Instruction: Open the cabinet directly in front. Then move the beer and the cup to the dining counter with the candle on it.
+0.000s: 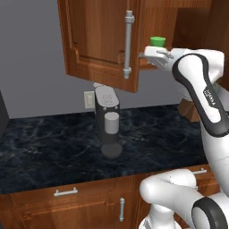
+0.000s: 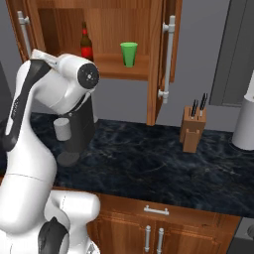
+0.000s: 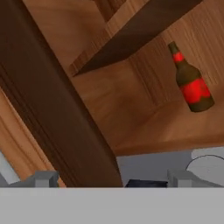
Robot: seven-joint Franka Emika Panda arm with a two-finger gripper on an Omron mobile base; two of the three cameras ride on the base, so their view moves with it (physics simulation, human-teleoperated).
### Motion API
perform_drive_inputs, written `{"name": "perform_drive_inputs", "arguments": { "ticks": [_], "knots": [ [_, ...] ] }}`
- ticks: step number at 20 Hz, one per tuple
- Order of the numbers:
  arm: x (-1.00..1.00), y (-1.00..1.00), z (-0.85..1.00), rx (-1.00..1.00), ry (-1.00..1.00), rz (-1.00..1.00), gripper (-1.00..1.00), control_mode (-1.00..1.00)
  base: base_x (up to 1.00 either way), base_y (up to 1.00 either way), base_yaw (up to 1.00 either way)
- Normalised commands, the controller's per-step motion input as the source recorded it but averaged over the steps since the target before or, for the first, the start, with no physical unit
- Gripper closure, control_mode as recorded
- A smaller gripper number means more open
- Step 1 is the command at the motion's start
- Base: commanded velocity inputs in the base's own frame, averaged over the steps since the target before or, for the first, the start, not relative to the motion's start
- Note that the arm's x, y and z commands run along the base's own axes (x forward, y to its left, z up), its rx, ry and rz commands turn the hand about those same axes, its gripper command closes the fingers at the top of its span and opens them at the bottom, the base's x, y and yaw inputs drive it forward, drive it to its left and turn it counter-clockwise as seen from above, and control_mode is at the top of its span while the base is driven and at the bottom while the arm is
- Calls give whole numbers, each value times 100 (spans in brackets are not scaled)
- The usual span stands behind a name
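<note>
Cabinet of reddish-brown raised-panel wood, the right door swung wide, the left only partly open, above a black veined counter.

I see clear room between the door edges, each with a long silver bar handle. The dark glass beer, narrow-necked and red-labelled, stands upright on the shelf well left of the tapered green cup. My gripper holds nothing, its fingers spread wide at the left door's free edge, with the beer deeper inside, apart from it.
</note>
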Motion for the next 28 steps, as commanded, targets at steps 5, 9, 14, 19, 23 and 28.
{"name": "perform_drive_inputs", "arguments": {
  "ticks": [5,9,14,19,23,28],
  "knots": [
    [-13,100,-21,0,0,26,-100,-100,0,0,0],
    [-27,100,-21,0,-3,28,-100,-100,0,0,0],
    [2,100,-48,7,0,27,-100,-100,0,0,0],
    [35,100,-38,10,0,15,-100,-100,0,0,0],
    [31,85,-9,3,0,-1,-100,-100,0,0,0],
    [24,45,-5,0,0,-6,-100,-100,0,0,0]
  ]
}}
